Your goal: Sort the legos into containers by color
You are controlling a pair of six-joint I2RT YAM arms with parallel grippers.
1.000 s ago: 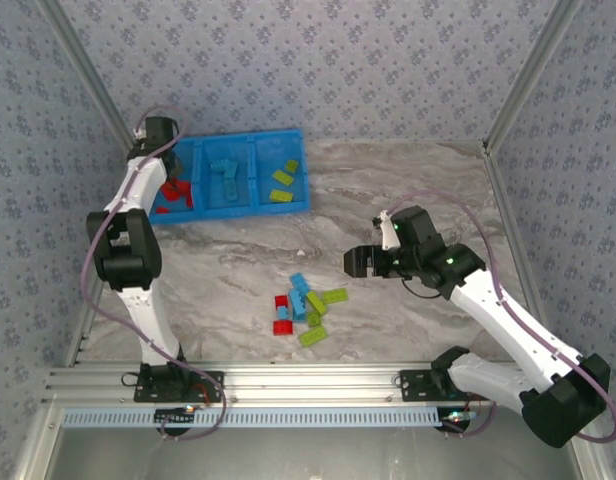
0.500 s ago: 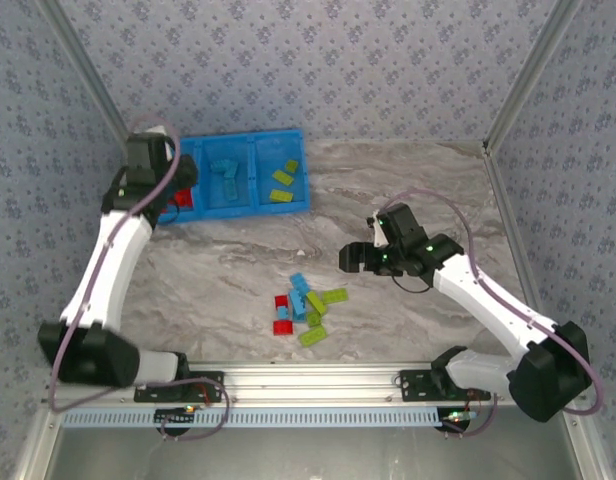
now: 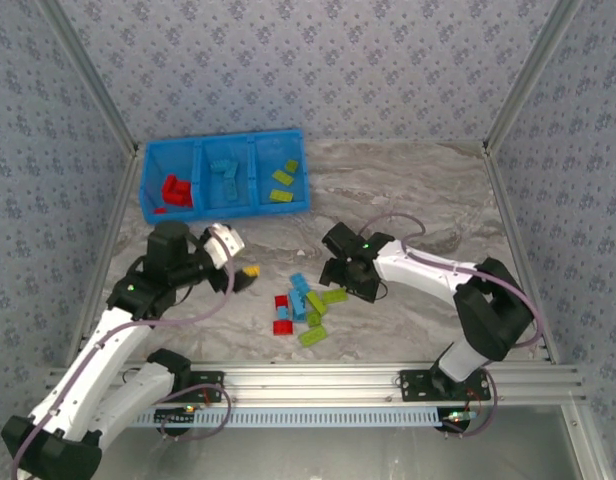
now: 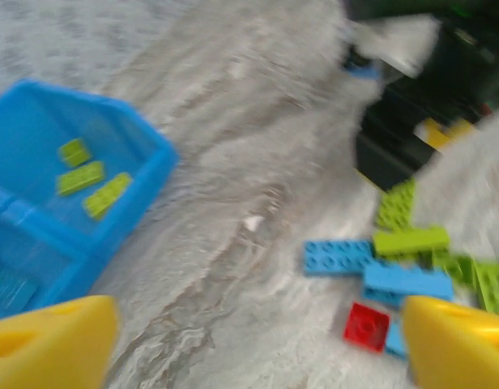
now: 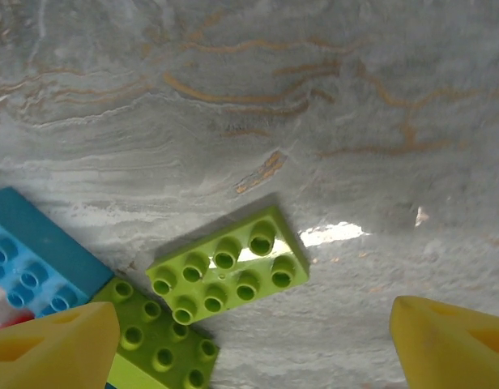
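Overhead, a bright blue plastic divided bin sits at ten o'clock on the grey marbled bench, with red, light blue and lime bricks in separate compartments. A loose pile of studded plastic bricks lies central, the left pincer at its nine o'clock and the right pincer at two.

Left wrist: the pincer gapes wide, empty; the pile is at four o'clock.

Right wrist: the pincer is wide above a lime green eight-stud brick, not touching it.

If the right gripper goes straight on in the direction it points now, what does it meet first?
Probably the lime green brick lying studs up on the table, under the open right gripper; depth is hard to judge.
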